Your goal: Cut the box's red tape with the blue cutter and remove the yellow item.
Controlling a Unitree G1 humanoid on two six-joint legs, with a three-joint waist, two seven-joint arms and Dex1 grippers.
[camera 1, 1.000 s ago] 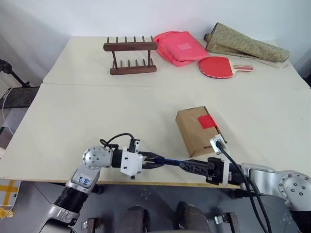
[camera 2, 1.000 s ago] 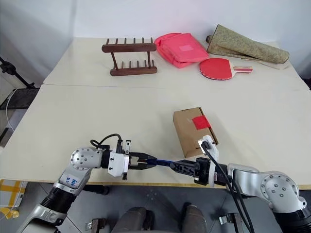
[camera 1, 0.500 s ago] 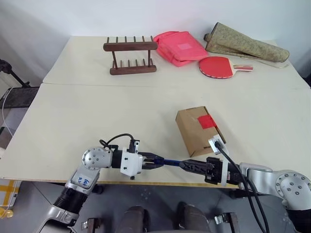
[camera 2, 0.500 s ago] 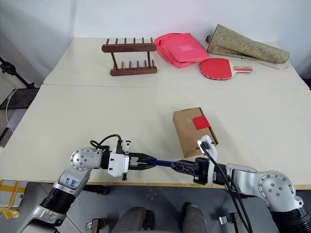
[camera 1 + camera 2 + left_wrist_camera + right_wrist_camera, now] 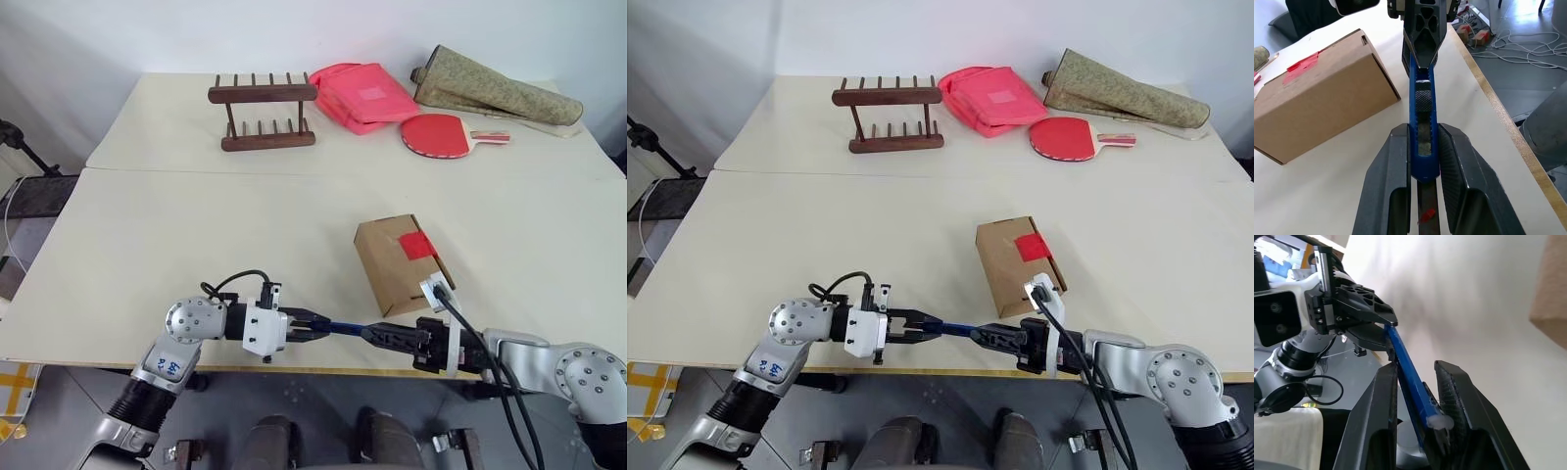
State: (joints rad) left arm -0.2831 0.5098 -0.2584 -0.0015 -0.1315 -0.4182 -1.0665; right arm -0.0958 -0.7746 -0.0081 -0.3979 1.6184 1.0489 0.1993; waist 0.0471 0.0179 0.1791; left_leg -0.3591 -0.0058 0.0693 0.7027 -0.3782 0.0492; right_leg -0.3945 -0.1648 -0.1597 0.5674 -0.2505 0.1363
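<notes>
Clamping my left gripper [image 5: 312, 325] on the blue cutter [image 5: 345, 328], I offer its other end between my right gripper's [image 5: 384, 336] loosely closed fingers for handover.

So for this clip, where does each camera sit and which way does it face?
Head views: above, looking forward and down over the table; both arms show.
Left wrist view: looks along the left pincer, clamped on the blue cutter, toward the box.
Right wrist view: looks along the right pincer back at the left pincer.
Shared: the cutter, between both pincers.
</notes>
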